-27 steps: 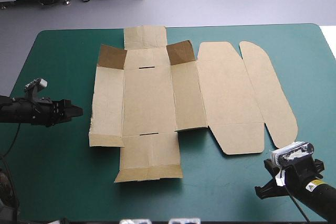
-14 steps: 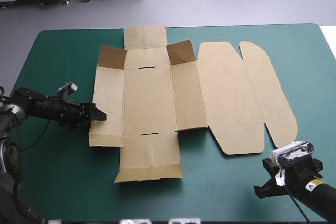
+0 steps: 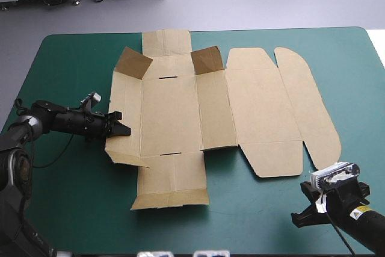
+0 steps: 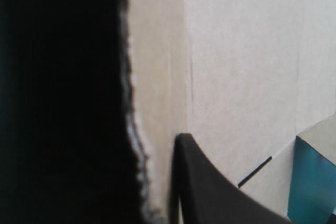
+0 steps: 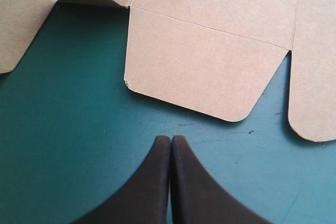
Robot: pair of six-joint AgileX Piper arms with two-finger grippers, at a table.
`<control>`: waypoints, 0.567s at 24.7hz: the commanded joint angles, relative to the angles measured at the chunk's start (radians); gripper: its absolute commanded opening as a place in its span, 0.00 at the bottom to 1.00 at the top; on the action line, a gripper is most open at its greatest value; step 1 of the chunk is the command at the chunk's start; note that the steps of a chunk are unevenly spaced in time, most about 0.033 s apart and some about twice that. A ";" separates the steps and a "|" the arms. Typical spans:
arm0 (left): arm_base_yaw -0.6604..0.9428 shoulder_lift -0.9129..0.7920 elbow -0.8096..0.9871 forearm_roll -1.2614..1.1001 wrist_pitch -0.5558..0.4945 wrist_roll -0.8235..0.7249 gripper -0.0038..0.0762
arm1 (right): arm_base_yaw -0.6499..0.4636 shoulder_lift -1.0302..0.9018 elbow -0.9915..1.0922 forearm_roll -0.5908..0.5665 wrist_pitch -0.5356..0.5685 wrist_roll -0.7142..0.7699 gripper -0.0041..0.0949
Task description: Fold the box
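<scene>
High view: the brown box (image 3: pixel 180 112) lies spread mid-way across the table (image 3: pixel 72 64), its 9 o'clock wall tilted up and pinched by the left tool (image 3: pixel 123 123). Left wrist: a black finger (image 4: pixel 210 192) lies on the board. Right wrist: the right tool (image 5: pixel 170 139) is clenched and empty, with a flap (image 5: pixel 205 72) at its 12 o'clock.

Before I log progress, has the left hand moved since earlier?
Yes: the left hand moved away from the table's left edge, reaching the box's left flap.

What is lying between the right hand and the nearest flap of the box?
Only bare teal-green cover, seen in the right wrist view, separates the right hand from the box.
</scene>
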 commanded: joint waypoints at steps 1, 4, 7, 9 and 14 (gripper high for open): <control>-0.009 -0.029 -0.022 -0.032 0.034 0.026 0.04 | -0.001 0.005 -0.025 0.032 -0.052 -0.012 0.02; -0.009 -0.029 -0.022 -0.046 0.034 0.077 0.04 | -0.001 0.005 -0.025 0.032 -0.052 -0.012 0.02; -0.009 -0.027 -0.023 -0.053 0.034 0.093 0.04 | -0.001 0.005 -0.025 0.032 -0.052 -0.012 0.02; -0.009 -0.027 -0.024 -0.053 0.069 0.122 0.04 | -0.001 0.005 -0.025 0.032 -0.052 -0.012 0.02; -0.021 -0.056 -0.142 -0.013 0.237 0.129 0.04 | -0.001 0.005 -0.025 0.038 -0.052 -0.012 0.02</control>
